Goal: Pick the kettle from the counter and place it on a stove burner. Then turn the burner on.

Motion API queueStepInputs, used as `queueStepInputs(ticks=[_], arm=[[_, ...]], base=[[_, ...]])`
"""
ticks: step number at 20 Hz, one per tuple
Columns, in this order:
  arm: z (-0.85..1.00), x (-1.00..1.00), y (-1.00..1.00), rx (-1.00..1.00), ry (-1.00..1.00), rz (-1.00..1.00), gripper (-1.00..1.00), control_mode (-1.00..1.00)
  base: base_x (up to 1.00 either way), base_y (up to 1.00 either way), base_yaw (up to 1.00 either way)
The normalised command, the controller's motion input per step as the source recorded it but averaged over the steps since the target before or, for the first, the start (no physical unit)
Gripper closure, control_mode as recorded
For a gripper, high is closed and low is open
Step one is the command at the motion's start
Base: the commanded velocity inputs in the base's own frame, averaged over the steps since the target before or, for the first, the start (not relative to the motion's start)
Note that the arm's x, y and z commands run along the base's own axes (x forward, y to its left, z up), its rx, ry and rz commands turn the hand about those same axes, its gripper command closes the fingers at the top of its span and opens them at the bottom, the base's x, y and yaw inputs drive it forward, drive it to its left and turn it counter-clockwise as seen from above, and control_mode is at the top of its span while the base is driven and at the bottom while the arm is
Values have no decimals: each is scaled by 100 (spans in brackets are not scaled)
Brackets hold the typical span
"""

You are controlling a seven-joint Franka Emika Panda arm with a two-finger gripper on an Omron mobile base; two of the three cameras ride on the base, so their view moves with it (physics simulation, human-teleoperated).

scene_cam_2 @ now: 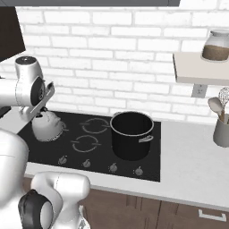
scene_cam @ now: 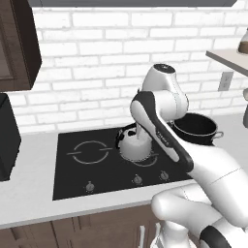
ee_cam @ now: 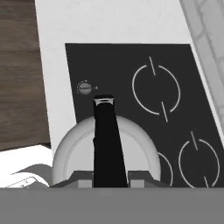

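Observation:
The silvery-white kettle (scene_cam: 131, 145) (scene_cam_2: 46, 126) (ee_cam: 74, 151) is over the black cooktop, above a smaller ring and just right of the large stove burner (scene_cam: 89, 152) (ee_cam: 156, 89). I cannot tell whether it rests on the glass or hangs just above it. In the hand view its dark arched handle (ee_cam: 105, 140) runs up the middle, and my gripper (ee_cam: 110, 179) is shut on it, one finger pressed to each side. My forearm hides the kettle's right side in the left base view. The pale counter (scene_cam: 29, 193) (scene_cam_2: 192, 152) (ee_cam: 109, 22) surrounds the cooktop.
A large black pot (scene_cam: 194, 128) (scene_cam_2: 132, 134) stands on the cooktop's right side. Control knobs (scene_cam: 137, 180) (scene_cam_2: 113, 167) (ee_cam: 84, 88) line the front edge. At the right, a utensil holder (scene_cam_2: 221, 129) stands on the counter and a wall shelf holds a jar (scene_cam_2: 216, 44).

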Motion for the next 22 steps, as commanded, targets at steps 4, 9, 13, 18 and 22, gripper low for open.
queueStepInputs(ticks=[4, 9, 13, 18, 22], arm=[[-23, 45, 46, -4, 1, 9, 100, -100], [-22, 66, 46, -2, 4, 5, 100, -100], [-14, 62, 41, -1, 10, 3, 100, -100], [-17, 38, 41, -2, 8, 0, 100, -100], [-32, 24, 30, 0, 5, 0, 100, -100]], base=[[0, 0, 0], [0, 0, 0], [0, 0, 0], [0, 0, 0], [0, 0, 0]])
